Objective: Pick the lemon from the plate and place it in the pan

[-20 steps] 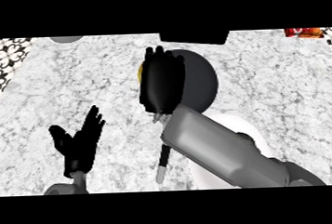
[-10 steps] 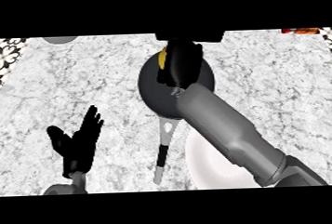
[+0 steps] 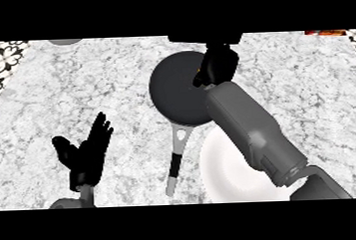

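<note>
Left hand (image 3: 85, 156) rests low, fingers spread wide. The pan (image 3: 176, 89) lies mid-desk (image 3: 305, 97). Over its far right rim, the right hand (image 3: 217, 66) has its fingers curled round the lemon (image 3: 200, 70), none of it showing. The plate (image 3: 227, 175) lies nearer.

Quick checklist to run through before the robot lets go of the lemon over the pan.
1. Lemon held in the right hand: ok, fingers curl round it and none of it shows.
2. Right hand over the pan: ok, near its far right rim.
3. Height above the pan: cannot tell.
4. Pan's visible inside bare: ok.
5. Left hand out of the way: ok, open at lower left, apart from the pan's handle.
</note>
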Tool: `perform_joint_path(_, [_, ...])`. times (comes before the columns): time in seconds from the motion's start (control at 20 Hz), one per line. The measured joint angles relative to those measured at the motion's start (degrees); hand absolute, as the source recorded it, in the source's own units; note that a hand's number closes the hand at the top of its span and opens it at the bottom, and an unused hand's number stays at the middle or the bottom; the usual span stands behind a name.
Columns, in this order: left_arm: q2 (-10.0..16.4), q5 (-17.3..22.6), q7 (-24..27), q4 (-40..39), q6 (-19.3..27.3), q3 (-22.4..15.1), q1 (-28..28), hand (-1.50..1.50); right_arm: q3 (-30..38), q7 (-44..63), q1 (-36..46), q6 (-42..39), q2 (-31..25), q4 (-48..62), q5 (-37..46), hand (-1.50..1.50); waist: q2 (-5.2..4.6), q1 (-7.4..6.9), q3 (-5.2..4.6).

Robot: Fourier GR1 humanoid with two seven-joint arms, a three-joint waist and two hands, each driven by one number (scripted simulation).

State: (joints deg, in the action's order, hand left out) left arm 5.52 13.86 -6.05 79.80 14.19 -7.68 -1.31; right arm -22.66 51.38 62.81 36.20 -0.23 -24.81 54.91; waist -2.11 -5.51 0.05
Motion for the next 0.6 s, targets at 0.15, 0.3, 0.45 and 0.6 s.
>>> perform_joint_path(0.15, [0.0,0.1,-0.2,0.1,-0.1,0.2,-0.2,0.00,2.2,-5.1,-0.1,2.2,-0.4,3.6,-1.9,-1.50,-0.18,-0.10,0.03])
perform_joint_path(0.3, [-0.1,-0.1,0.1,0.2,-0.2,-0.1,0.0,0.00,4.7,-10.2,0.5,5.0,-1.1,4.9,-3.9,-1.50,-0.36,-0.32,0.08])
perform_joint_path(0.45, [0.0,0.1,0.1,0.5,-0.4,-0.1,0.4,0.00,8.1,-16.1,-0.1,9.0,-0.6,2.9,-7.8,-1.50,-0.46,-0.45,0.18])
perform_joint_path(0.6, [0.1,0.0,0.1,0.8,-0.5,-0.1,0.6,0.00,12.0,-22.8,-1.7,12.8,-0.2,-1.1,-13.3,-1.50,-0.42,-0.37,0.30])
